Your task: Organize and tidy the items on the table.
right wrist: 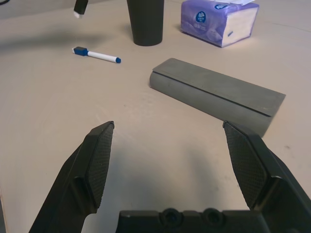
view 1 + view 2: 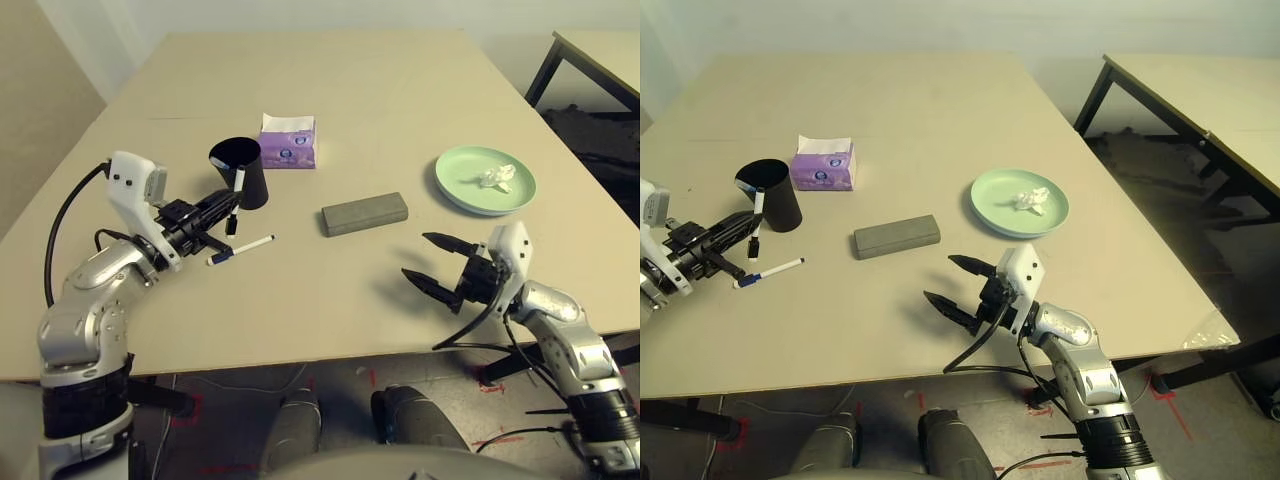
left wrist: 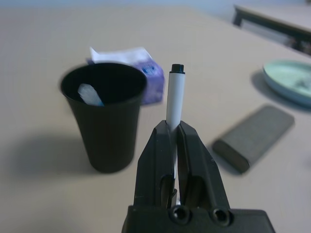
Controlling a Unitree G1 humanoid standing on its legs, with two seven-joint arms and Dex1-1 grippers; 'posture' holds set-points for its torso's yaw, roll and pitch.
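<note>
Left eye view: the left end effector pinches a white marker upright, right beside the black cup on the beige worktop; a second marker lies flat just below those fingers. The purple tissue pack sits behind the cup. The right end effector hovers with its fingers spread wide and nothing between them; the grey glasses case lies ahead of it and to its left, and the light-green plate holding a crumpled white tissue sits beyond it. Left wrist view: the fingers press together on the held marker, whose dark tip rises past them next to the cup's rim; a pale object stands inside the cup. Right wrist view: both textured pads stand far apart over bare worktop, with the glasses case just ahead, the loose marker farther off and the cup beyond it.
</note>
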